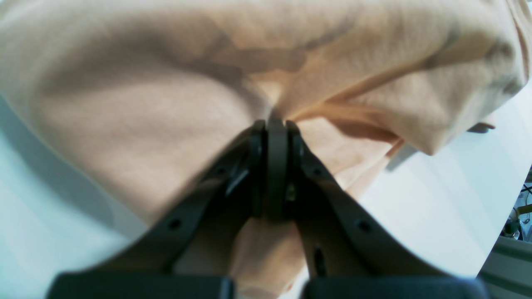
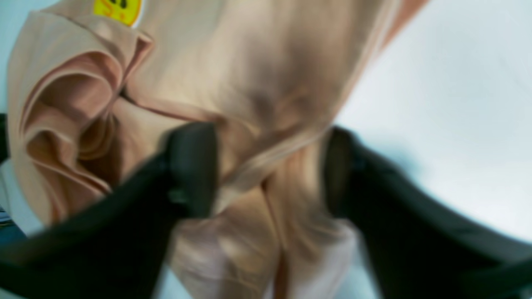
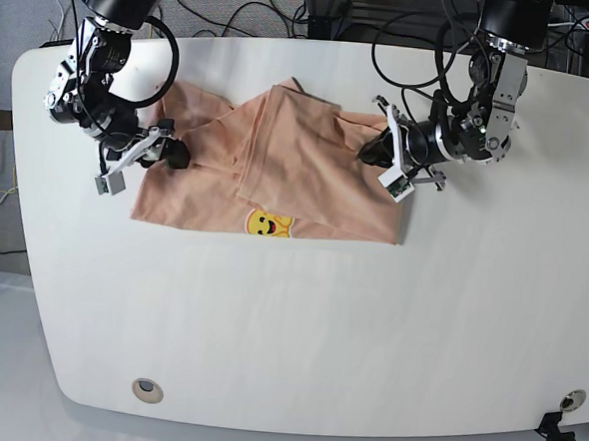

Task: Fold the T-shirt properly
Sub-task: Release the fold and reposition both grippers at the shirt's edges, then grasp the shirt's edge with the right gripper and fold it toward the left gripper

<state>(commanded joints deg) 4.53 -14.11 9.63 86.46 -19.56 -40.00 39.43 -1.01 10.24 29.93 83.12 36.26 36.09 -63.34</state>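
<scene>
The peach T-shirt (image 3: 308, 161) lies crumpled on the white table (image 3: 298, 331), partly folded over itself, with its yellow smiley print (image 3: 264, 223) near the front hem. At the shirt's right edge, my left gripper (image 3: 374, 150) is shut on a pinch of fabric (image 1: 272, 112); its fingertips meet in the left wrist view (image 1: 272, 124). My right gripper (image 3: 173, 155) sits at the shirt's left edge. In the blurred right wrist view it stands open (image 2: 266, 166), bunched cloth (image 2: 257, 104) lying between the spread fingers (image 2: 195, 166). The smiley (image 2: 118, 10) shows at the top.
Cables (image 3: 287, 10) run behind the table's far edge. Two round fittings sit near the front edge, one at the left (image 3: 145, 389) and one at the right (image 3: 571, 399). Bare white tabletop stretches in front of the shirt.
</scene>
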